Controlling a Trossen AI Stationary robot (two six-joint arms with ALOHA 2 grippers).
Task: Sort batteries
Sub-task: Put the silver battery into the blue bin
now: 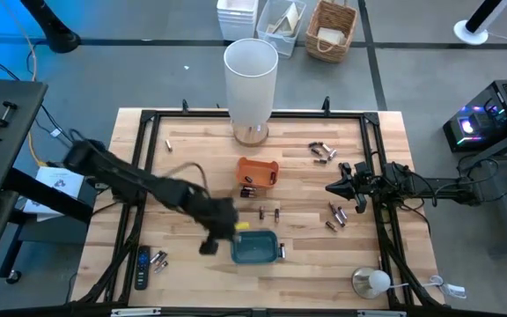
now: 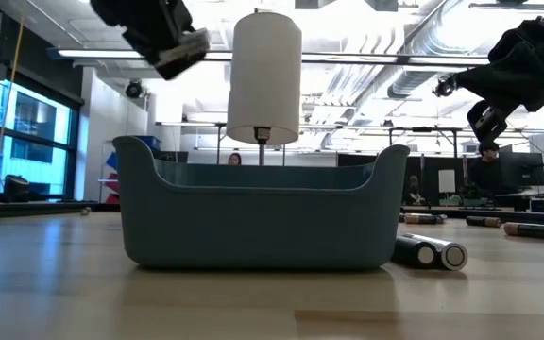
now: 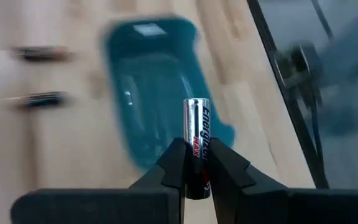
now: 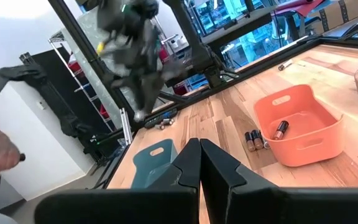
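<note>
1. The left hand (image 1: 211, 245) hangs above the table (image 1: 192, 154), just beside the left end of the teal tray (image 1: 255, 247). Its fingers (image 3: 174, 167) are clamped on a silver battery (image 3: 197, 134), which stands up between them with its free end pointing away from the wrist.
2. In the left wrist view the teal tray (image 3: 157, 81) lies below and beyond the held battery; the battery is apart from the tray, not in it.
3. The low view shows the left hand (image 2: 173, 42) raised well above the rim of the teal tray (image 2: 253, 212).
4. The right hand (image 1: 336, 187) waits near the table's right edge. In the right wrist view its fingers (image 4: 188, 165) are pressed together with nothing between them.
5. The orange tray (image 1: 258, 172) sits at the table's middle, behind the teal tray, and holds a few batteries (image 4: 281, 129).
6. Loose batteries lie on the table: a group (image 1: 322, 152) at the far right, a group (image 1: 335, 216) near the right hand, a pair (image 1: 268, 212) between the two trays, and a pair (image 2: 430, 252) touching the teal tray's right end.
7. A white cylinder (image 1: 251, 79) stands at the far edge.
8. A black remote (image 1: 142, 267) lies at the near left corner.
</note>
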